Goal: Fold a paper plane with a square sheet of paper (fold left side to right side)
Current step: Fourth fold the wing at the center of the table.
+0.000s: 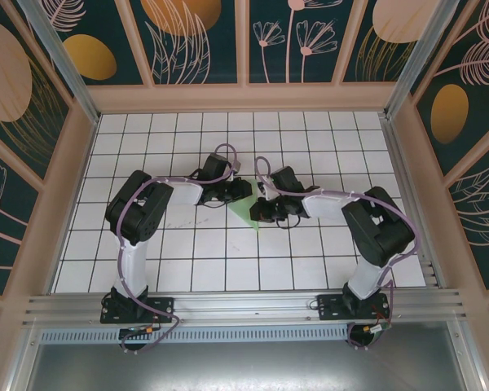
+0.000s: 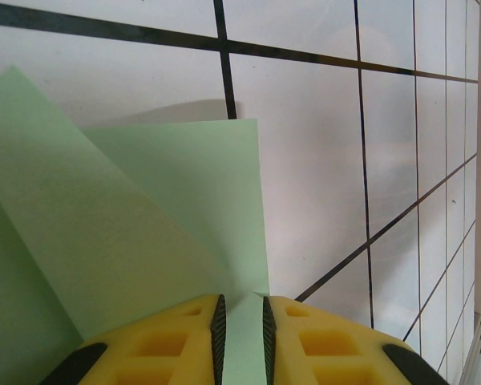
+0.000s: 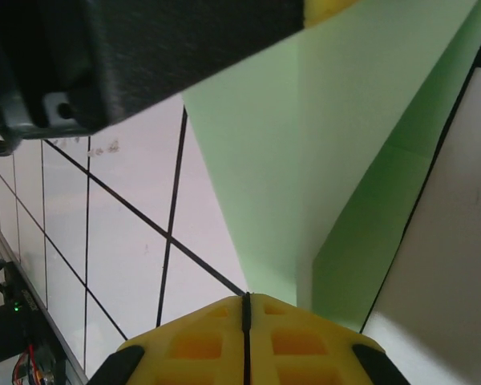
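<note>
You have one square sheet of paper (image 1: pixel 246 218), partly folded, on the table (image 1: pixel 204 269) between two grippers. Your right gripper (image 3: pixel 247 298) is pinched tight on its edge. Your left gripper (image 2: pixel 240 303) stands a slit apart with paper in the gap; you cannot tell if it grips.

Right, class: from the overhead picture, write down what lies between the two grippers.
The square sheet of paper, pale green and partly folded, spans the stretch between the left gripper and the right gripper, as the top view shows.
</note>
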`<state>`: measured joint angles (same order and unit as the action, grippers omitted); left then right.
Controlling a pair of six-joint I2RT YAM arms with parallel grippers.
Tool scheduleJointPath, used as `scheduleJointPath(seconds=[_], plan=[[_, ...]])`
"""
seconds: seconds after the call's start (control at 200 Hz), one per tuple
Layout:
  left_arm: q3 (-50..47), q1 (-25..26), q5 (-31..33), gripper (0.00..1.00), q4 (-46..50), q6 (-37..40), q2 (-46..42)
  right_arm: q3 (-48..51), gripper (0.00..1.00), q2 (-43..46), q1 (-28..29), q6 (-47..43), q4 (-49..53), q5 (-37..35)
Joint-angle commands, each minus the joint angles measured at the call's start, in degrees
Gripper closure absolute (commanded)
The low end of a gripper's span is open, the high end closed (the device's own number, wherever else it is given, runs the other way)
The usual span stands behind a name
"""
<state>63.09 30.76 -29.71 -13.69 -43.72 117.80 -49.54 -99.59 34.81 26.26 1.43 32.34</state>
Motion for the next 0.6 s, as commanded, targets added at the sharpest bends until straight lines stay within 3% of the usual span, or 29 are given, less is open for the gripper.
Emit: scheduleJointPath(seconds=[0.0,0.44,0.59], plan=[[-2.53,-0.09,4.03,0.76,7.38,0.91,1.98,-1.48,0.9,-1.44,0.0,-0.63,0.96,-3.01],[-1.42,-0.12,4.29,0.73,8.49,1.49,1.41,-0.41,0.91,-4.39,0.26,-2.53,6.35,-6.6],[1.54,-0.52,5.34,0.68,10.7,3.36,-0.79,0.92,0.96,-4.65,0.25,-2.18,8.06,-7.02]])
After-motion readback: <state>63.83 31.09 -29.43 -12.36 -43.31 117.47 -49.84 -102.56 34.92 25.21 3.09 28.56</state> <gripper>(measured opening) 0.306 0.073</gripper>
